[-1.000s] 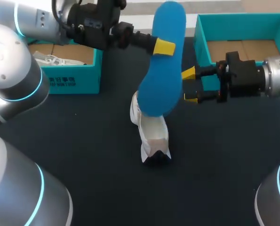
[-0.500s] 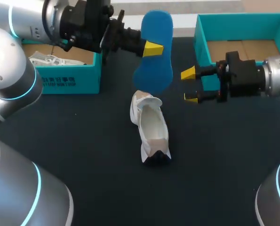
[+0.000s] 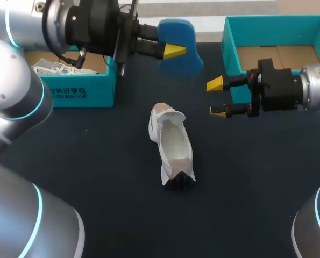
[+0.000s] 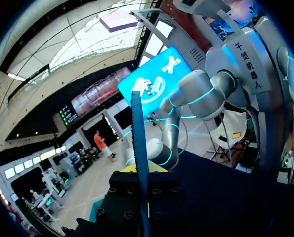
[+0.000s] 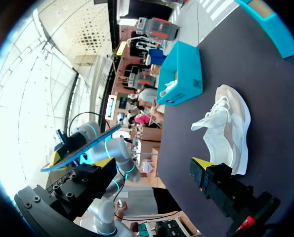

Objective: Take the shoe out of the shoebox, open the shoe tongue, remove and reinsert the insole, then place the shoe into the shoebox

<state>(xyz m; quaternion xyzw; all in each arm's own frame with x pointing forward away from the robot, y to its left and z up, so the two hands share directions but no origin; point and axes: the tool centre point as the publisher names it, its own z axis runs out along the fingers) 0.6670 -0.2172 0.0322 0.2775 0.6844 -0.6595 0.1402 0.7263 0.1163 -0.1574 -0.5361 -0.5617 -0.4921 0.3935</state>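
The white shoe [image 3: 172, 153] lies on the surface [image 3: 84, 177], its mouth empty. The blue insole [image 3: 187, 36], a second ago still overlapping it in view, now hangs clear above, pinched in the left end effector [image 3: 175, 51] (removal looks done; reinsertion comes next). The right end effector [image 3: 218, 98] waits beside the teal shoebox [image 3: 230, 45], fingers spread, holding nothing.

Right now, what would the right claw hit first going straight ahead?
The right claw points between the insole and the shoe; height unclear, so it may clip the shoe, otherwise the left box.
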